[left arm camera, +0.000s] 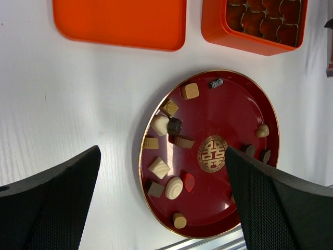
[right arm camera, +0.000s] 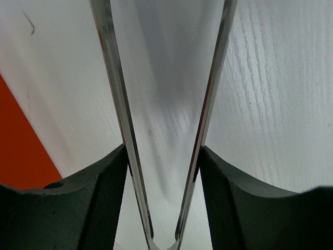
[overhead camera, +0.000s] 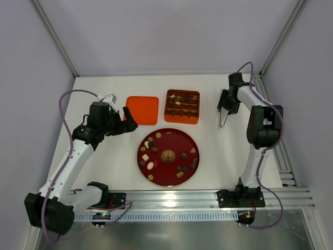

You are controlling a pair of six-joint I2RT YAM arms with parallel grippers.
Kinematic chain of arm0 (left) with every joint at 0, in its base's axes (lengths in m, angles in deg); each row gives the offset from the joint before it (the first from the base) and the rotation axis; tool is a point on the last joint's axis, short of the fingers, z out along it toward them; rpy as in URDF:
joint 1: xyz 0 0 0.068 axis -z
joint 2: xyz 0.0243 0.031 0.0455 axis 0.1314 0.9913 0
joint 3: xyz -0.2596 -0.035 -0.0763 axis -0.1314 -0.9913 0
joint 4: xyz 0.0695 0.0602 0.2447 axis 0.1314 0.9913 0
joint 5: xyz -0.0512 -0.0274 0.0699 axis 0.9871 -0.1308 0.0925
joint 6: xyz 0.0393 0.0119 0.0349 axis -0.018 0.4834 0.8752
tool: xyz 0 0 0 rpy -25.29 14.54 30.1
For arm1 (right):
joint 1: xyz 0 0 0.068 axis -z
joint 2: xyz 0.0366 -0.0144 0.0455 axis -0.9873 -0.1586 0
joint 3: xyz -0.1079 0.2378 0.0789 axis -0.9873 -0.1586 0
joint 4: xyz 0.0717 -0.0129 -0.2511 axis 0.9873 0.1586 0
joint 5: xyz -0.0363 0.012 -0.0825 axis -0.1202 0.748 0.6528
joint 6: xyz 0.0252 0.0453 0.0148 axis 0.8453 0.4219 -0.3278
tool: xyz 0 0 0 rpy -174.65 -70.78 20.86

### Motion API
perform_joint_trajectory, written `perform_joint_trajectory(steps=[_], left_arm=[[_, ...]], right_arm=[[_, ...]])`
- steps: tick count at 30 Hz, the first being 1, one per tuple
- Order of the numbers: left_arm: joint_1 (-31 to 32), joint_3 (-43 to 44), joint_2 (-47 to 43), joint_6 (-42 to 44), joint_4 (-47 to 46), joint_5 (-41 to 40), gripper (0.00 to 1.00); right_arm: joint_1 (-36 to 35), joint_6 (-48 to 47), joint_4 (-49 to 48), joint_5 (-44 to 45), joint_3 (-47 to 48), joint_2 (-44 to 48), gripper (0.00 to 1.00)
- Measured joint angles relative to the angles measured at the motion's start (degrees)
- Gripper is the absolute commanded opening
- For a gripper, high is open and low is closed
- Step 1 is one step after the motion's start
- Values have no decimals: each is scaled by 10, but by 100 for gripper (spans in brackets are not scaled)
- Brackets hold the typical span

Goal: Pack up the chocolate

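Note:
Several small chocolates [overhead camera: 151,165], dark brown, tan and cream-white, lie scattered on a dark red plate [overhead camera: 174,140] with a gold emblem. The left wrist view shows them [left arm camera: 159,167] on the plate [left arm camera: 234,114]. An orange gridded tray [overhead camera: 182,105] behind the plate holds some chocolates in its cells; it also shows in the left wrist view [left arm camera: 255,23]. My left gripper [overhead camera: 127,120] is open and empty, hovering left of the plate [left arm camera: 162,156]. My right gripper [overhead camera: 225,107] is half open and opening around metal tongs [overhead camera: 222,121], right of the tray; their two blades [right arm camera: 117,104] spread between my jaws [right arm camera: 162,156].
A flat orange lid [overhead camera: 142,110] lies left of the gridded tray, seen also in the left wrist view [left arm camera: 119,21]. An orange edge [right arm camera: 21,151] shows at the left of the right wrist view. An aluminium rail [overhead camera: 171,198] runs along the near table edge.

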Motion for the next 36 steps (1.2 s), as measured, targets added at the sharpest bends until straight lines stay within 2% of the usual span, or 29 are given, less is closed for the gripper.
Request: perform_joint_trajectory(steps=[4,10,11,14,18,20,24,28,33,36], left_arm=[[0,0,0,0,0,2,100],[0,0,-1,0,0,2,99],[0,0,-1,0,0,2,100],[-1,0,-1,0,0,2,100],[-2,0,-1,0,0,2,100],[-2,0,-1,0,0,1,100],[-2,0,0,0,0,-2,100],[-2,0,10,0,0,-12,100],[-3,6,44,0,3,-38,100],[-3,47,92,0,15,-71,100]], right_arm=[[0,0,-7,1,-27,0,66],[0,0,-10,0,-51,0,71],[0,0,-10,0,-53,-1,76],[0,-1,-13,0,-54,-2,82],[0,-1,-16,0,-58,-2,88],[0,0,-17,0,-61,-2,100],[0,0,-26,5,-79,14,100],[0,5,-35,9,-129,78,100],[-9,21,-58,6,-173,241,100],[-47,25,-85,17,-170,321,100]])
